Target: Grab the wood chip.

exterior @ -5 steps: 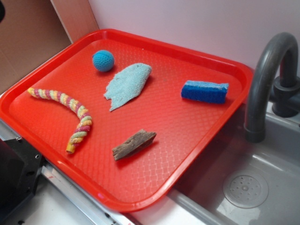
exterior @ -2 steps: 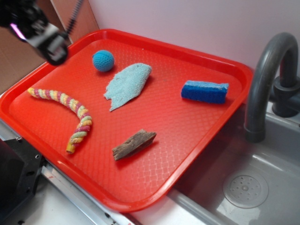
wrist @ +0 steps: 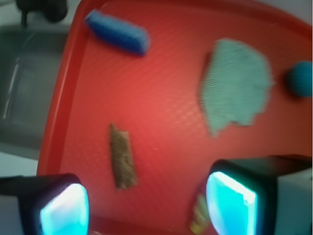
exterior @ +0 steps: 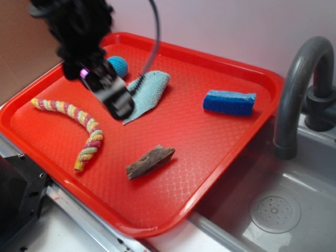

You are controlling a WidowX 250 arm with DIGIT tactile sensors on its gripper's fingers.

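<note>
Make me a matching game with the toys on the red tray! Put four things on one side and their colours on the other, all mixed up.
Things:
1. ball
2. wood chip
3. rope
4. cloth

Colours:
A. brown-grey
B. pale blue-green
C. pink, yellow and green stripes
D. bright teal blue

Pairs: 1-D, 2-A, 3-C, 4-B

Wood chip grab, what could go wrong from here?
The gripper hangs open high above the tray and the wood chip, so closing early would catch only air. The chip lies flat on the red tray, so fingers may slide over it. The striped rope lies nearby and could get nudged.
</note>
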